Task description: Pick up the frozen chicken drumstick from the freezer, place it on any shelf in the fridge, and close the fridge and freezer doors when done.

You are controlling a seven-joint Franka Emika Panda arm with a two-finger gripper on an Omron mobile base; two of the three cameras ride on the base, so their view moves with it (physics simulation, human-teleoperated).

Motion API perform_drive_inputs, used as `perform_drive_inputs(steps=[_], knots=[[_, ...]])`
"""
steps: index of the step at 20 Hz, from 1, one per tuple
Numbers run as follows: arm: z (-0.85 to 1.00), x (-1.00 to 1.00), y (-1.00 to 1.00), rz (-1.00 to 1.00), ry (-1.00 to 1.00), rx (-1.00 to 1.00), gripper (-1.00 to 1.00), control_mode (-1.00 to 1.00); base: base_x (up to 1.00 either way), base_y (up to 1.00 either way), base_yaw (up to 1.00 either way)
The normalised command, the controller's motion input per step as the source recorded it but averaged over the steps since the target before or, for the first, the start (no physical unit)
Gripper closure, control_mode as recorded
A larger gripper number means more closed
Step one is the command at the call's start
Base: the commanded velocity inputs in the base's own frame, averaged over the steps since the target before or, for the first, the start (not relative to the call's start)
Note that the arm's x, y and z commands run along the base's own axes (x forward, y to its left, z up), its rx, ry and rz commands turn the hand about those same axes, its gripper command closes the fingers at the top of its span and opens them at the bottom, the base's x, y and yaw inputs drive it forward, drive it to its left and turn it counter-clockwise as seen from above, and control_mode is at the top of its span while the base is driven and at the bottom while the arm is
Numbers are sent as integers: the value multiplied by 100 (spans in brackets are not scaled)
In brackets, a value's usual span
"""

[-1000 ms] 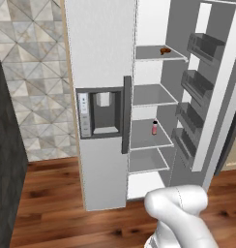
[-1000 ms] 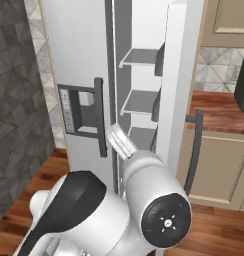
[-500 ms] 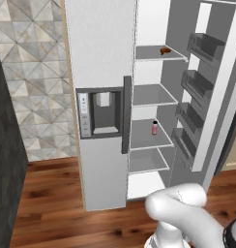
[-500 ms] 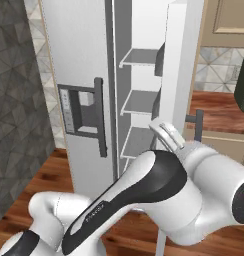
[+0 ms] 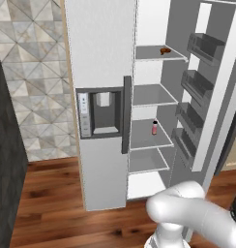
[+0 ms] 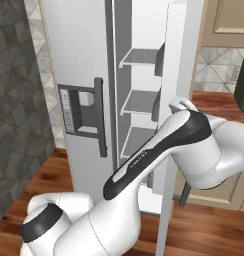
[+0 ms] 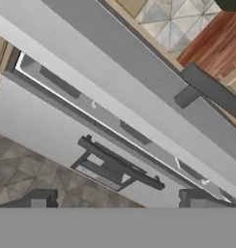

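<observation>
The frozen chicken drumstick (image 5: pixel 164 50), a small orange-brown lump, lies on the top grey shelf of the fridge (image 5: pixel 154 97), the open compartment. The fridge door (image 5: pixel 212 92) stands wide open to the right, its inner grey bins facing in. The freezer door (image 5: pixel 100 111) with the recessed dispenser panel is closed. My gripper (image 7: pixel 119 199) is open and holds nothing. In the rolled hand view it faces the closed dispenser door (image 7: pixel 66 131) and its bar handle (image 7: pixel 120 164). In the right base view my arm (image 6: pixel 189 140) reaches up beside the edge of the open door (image 6: pixel 181 50).
A pink bottle with a dark cap (image 5: pixel 154 127) stands on a lower fridge shelf. The open door's dark bar handle (image 7: pixel 212 89) runs past my hand. A grey patterned wall (image 5: pixel 33 87) lies left of the unit, with wooden floor (image 5: pixel 52 203) in front.
My arm has swung up and to the right, toward the outer edge of the open fridge door. The gripper stays open. The drumstick and doors have not moved.
</observation>
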Motion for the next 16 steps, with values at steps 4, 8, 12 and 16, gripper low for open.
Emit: perform_drive_inputs(steps=[4,8,12,16], knots=[[-11,100,-55,5,0,0,-100,-100,0,0,0],[-14,100,-64,7,0,0,-100,-100,0,0,0],[-19,100,-52,6,0,0,-100,-100,0,0,0],[-14,100,-41,4,0,0,-100,-100,0,0,0]])
